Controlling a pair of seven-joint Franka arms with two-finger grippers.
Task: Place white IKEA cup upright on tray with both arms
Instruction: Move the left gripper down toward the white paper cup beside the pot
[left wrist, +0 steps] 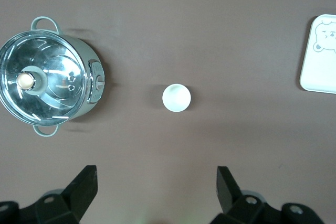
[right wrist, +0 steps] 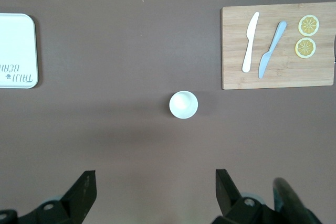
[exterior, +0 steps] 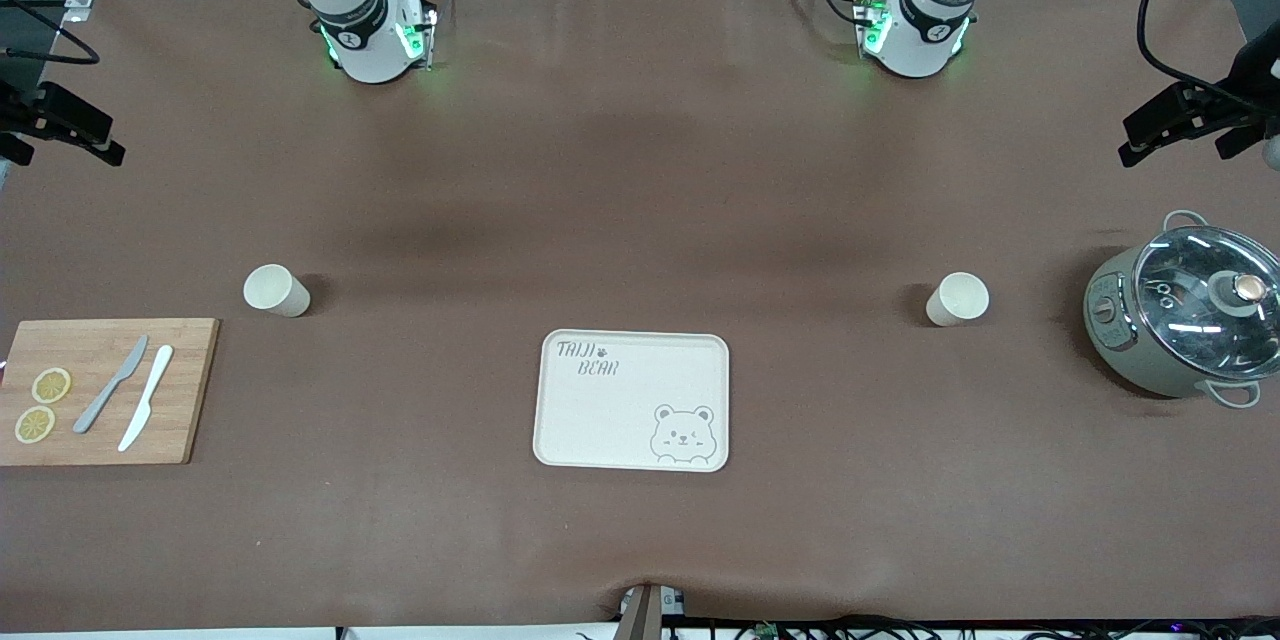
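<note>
The cream tray (exterior: 632,400) with the bear drawing lies flat at the middle of the table, nearer the front camera. Two white cups stand on the table. One cup (exterior: 957,299) is toward the left arm's end and shows under my left gripper (left wrist: 156,170) as a white disc (left wrist: 176,98). The other cup (exterior: 275,290) is toward the right arm's end and shows under my right gripper (right wrist: 154,172) with its round rim (right wrist: 183,104). Both grippers are open, empty and high over the table. They show at the left and right edges of the front view.
A wooden cutting board (exterior: 190,390) with two knives and two lemon slices lies at the right arm's end. A grey-green pot with a glass lid (exterior: 1185,310) stands at the left arm's end. My black grippers (exterior: 1190,120) jut in at both table ends.
</note>
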